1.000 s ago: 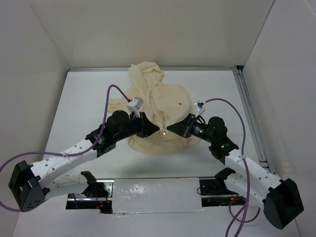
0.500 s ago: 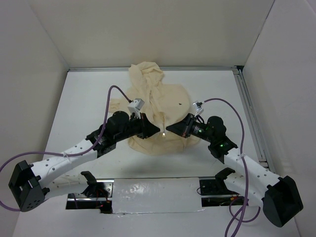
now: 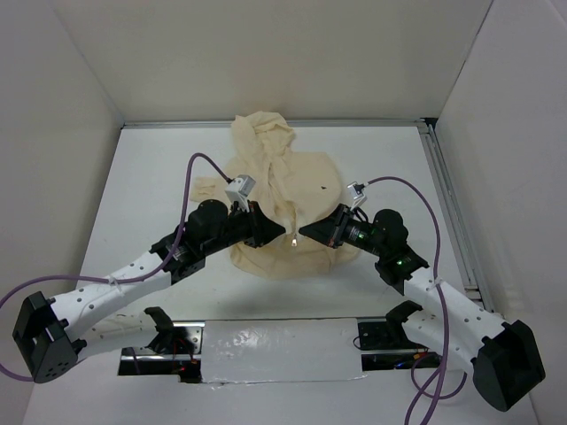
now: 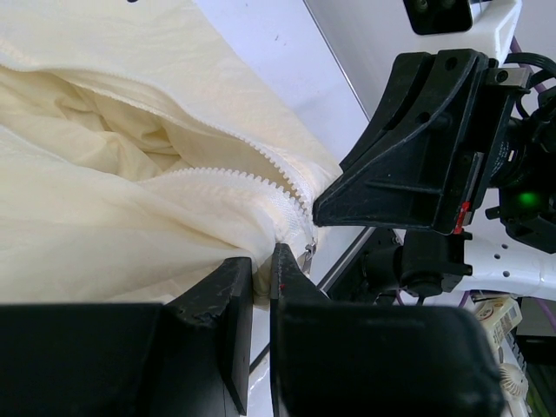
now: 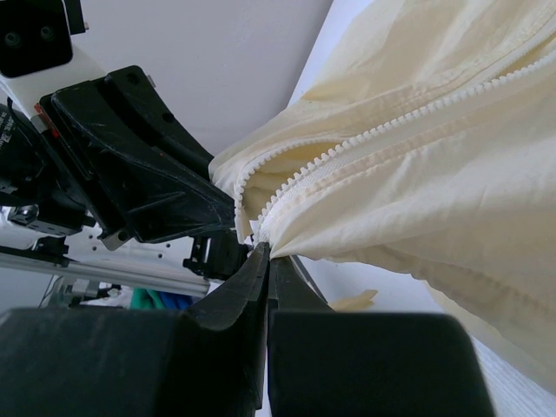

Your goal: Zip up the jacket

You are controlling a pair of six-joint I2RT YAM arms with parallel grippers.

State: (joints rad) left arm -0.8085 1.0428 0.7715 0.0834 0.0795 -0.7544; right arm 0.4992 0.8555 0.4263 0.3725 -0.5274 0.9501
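Note:
The cream jacket (image 3: pixel 285 190) lies on the white table, hood toward the back, with a tiny dark spot on the chest. Its lower hem is lifted between both grippers. My left gripper (image 3: pixel 276 234) is shut on the hem fabric (image 4: pixel 254 261) just left of the zipper's lower end. My right gripper (image 3: pixel 306 232) is shut on the fabric at the zipper's base (image 5: pixel 268 252). The small metal slider (image 4: pixel 307 254) hangs at the bottom, where the two rows of teeth (image 4: pixel 239 174) meet. Above it the teeth spread apart and the front is open.
White walls enclose the table on three sides. A metal rail (image 3: pixel 447 208) runs along the right edge. A reflective strip (image 3: pixel 279 350) lies at the near edge between the arm bases. Purple cables (image 3: pixel 199 168) loop above both wrists.
The left arm has barely moved. Both grippers stay closed on the jacket's hem, and the slider stays at the bottom.

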